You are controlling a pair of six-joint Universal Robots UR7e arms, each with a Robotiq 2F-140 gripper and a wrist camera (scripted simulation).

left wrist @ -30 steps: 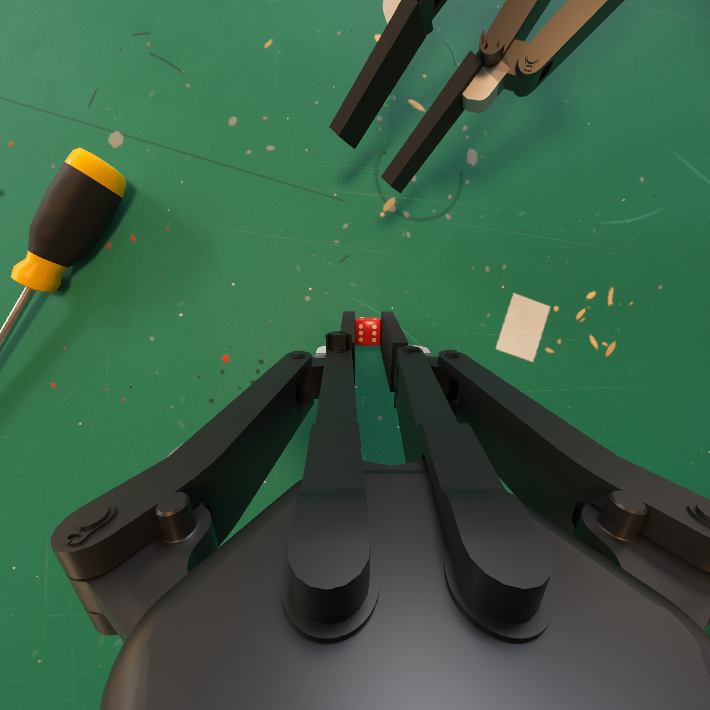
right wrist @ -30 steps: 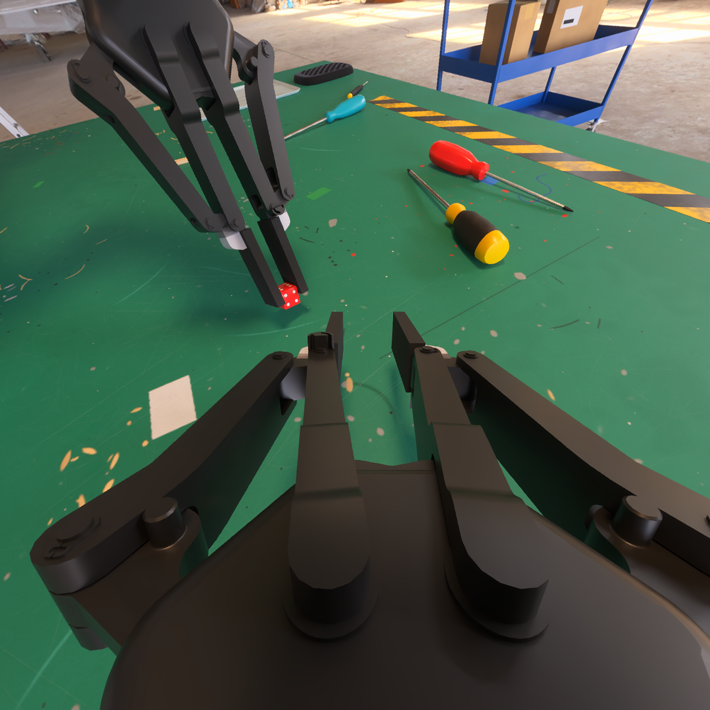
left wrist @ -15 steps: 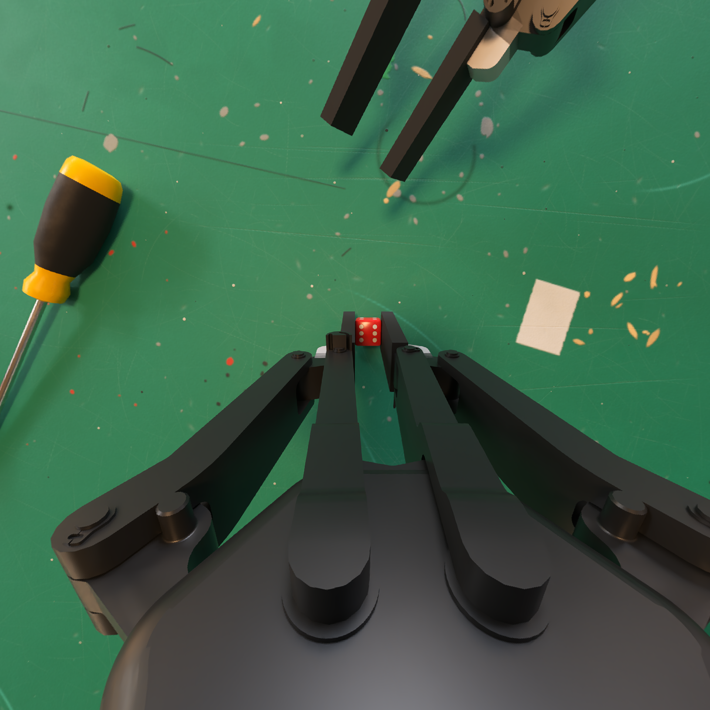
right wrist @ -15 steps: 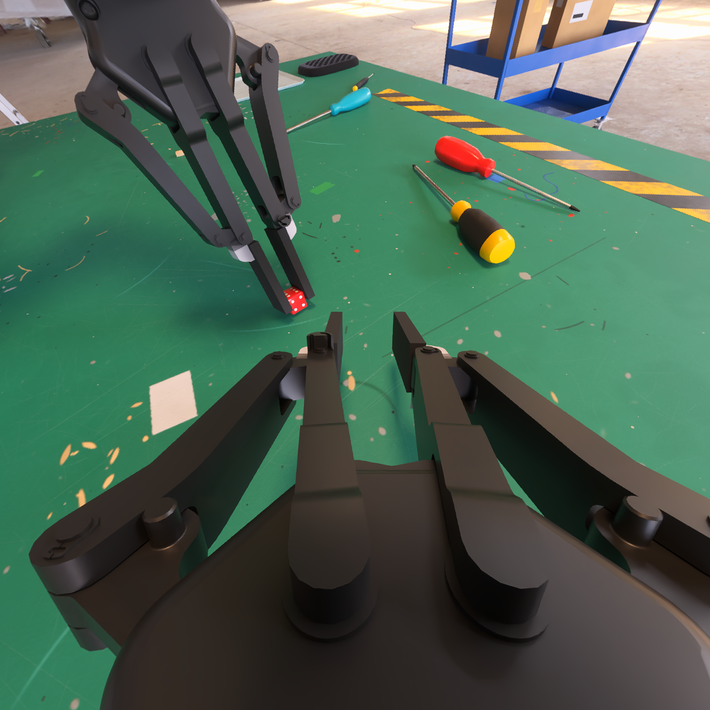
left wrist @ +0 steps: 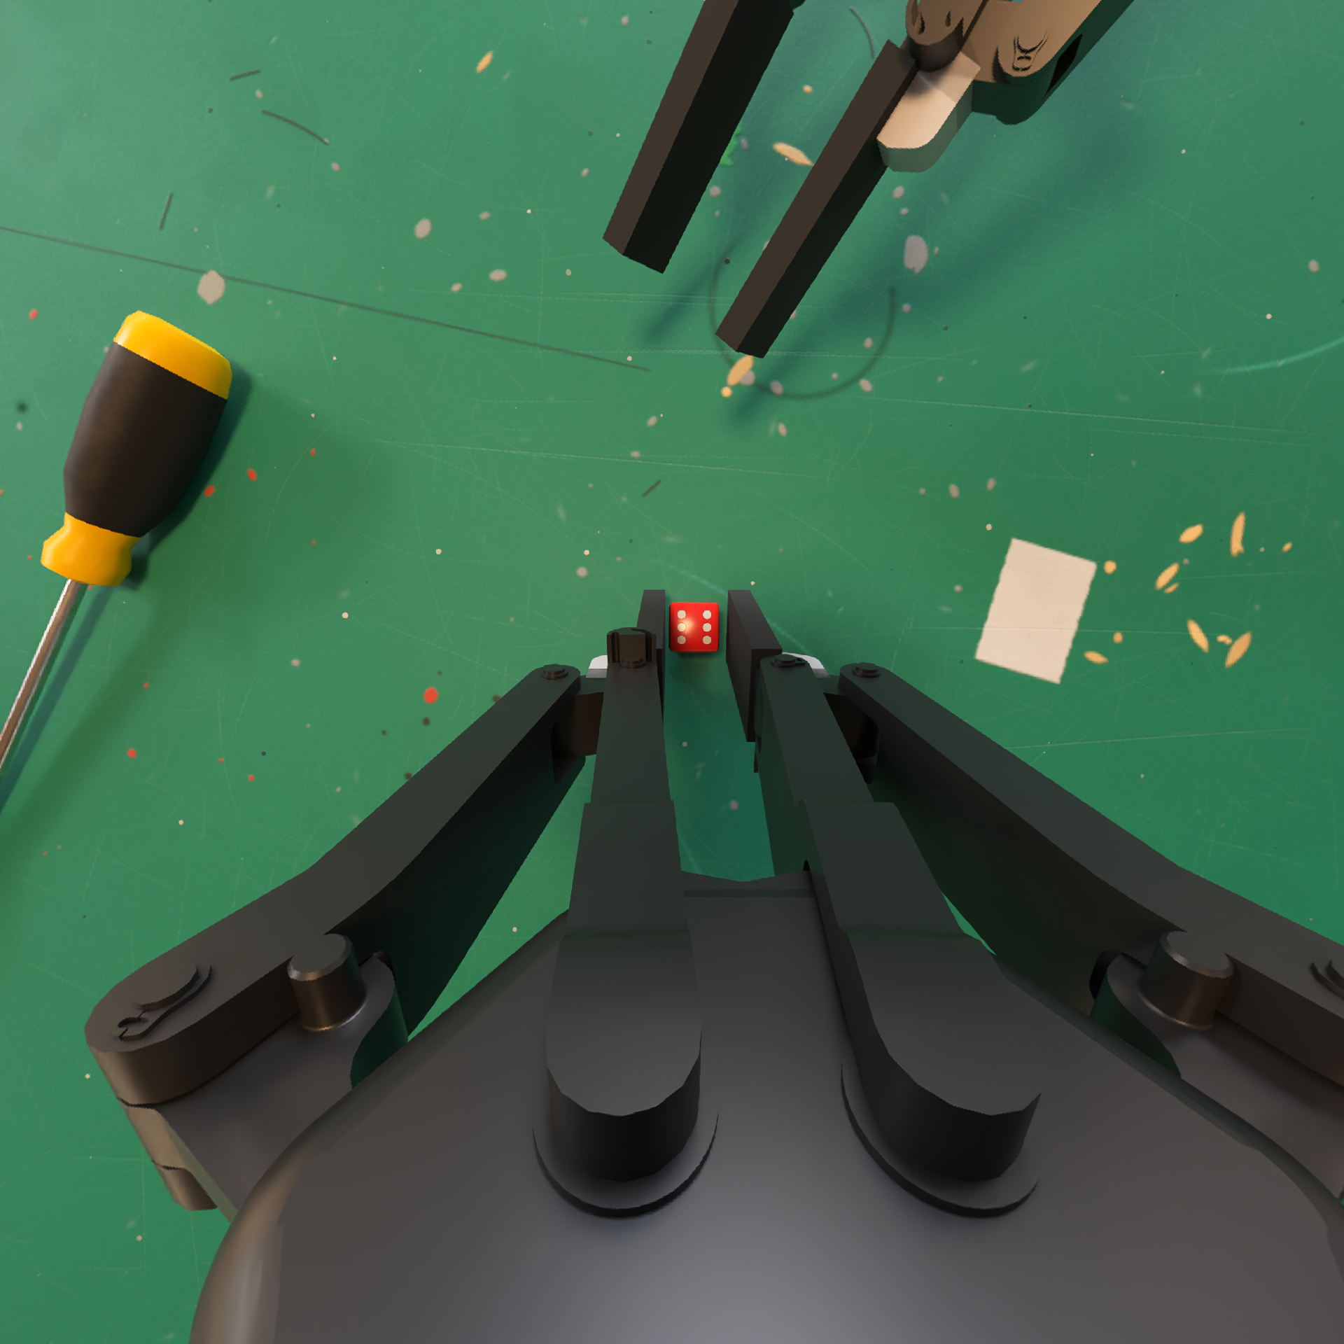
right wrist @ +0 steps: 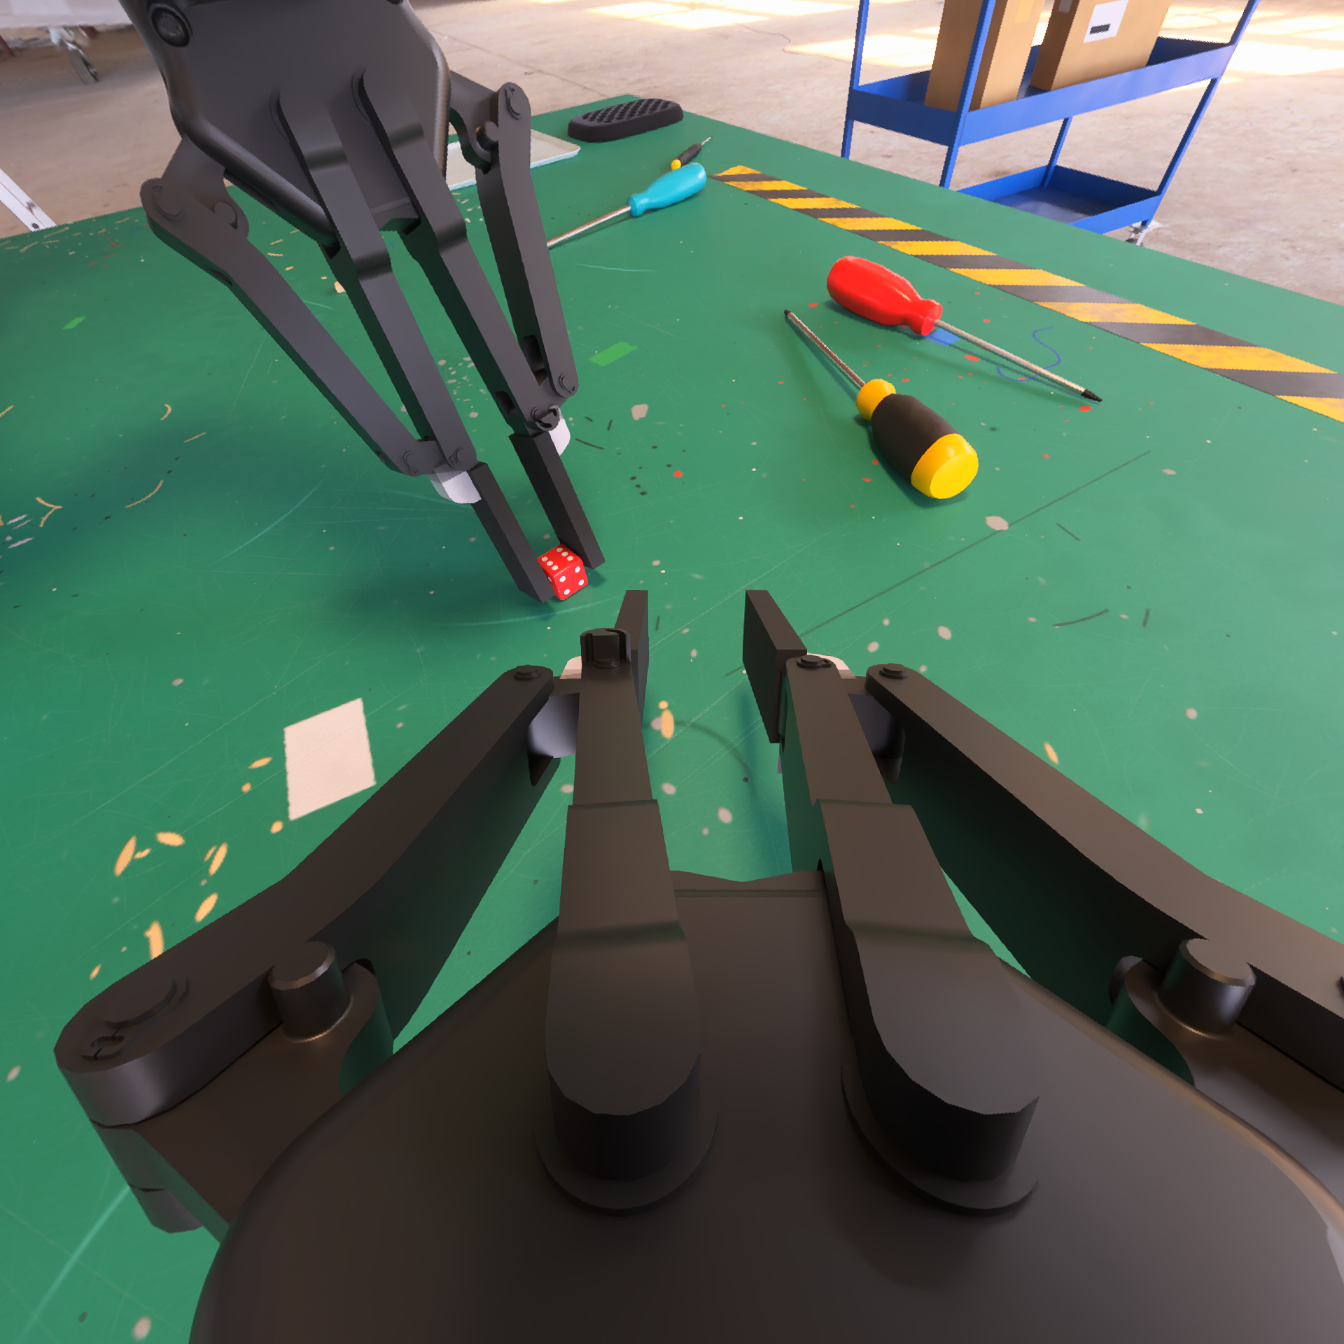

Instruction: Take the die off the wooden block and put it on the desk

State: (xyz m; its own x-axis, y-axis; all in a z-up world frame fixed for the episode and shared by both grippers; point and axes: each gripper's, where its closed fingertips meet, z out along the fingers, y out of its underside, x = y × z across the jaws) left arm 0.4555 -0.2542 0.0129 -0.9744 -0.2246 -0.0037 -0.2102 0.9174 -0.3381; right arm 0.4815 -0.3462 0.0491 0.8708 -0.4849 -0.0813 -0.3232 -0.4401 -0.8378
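The red die point(left wrist: 694, 627) rests on the green desk point(left wrist: 436, 654) between the fingertips of my left gripper point(left wrist: 694, 602). The jaws stand slightly apart, with a thin gap on the die's right side. In the right wrist view the die point(right wrist: 562, 573) sits at the desk surface between the left gripper's point(right wrist: 560, 585) fingers. My right gripper point(right wrist: 694, 618) is open and empty, hovering just above the desk a little in front of the die; it also shows in the left wrist view point(left wrist: 691, 298). No wooden block is in view.
A yellow-and-black screwdriver point(right wrist: 916, 444) lies right of the die in the right wrist view, and left of it in the left wrist view point(left wrist: 145, 436). Red point(right wrist: 880, 294) and teal point(right wrist: 665, 189) screwdrivers lie farther back. A striped edge band point(right wrist: 1018, 280), a blue cart point(right wrist: 1054, 109) and a pale patch point(right wrist: 327, 756) are visible.
My left gripper has come down with the die until it sits on the desk, and its jaws have parted slightly. The right gripper has stayed about where it was.
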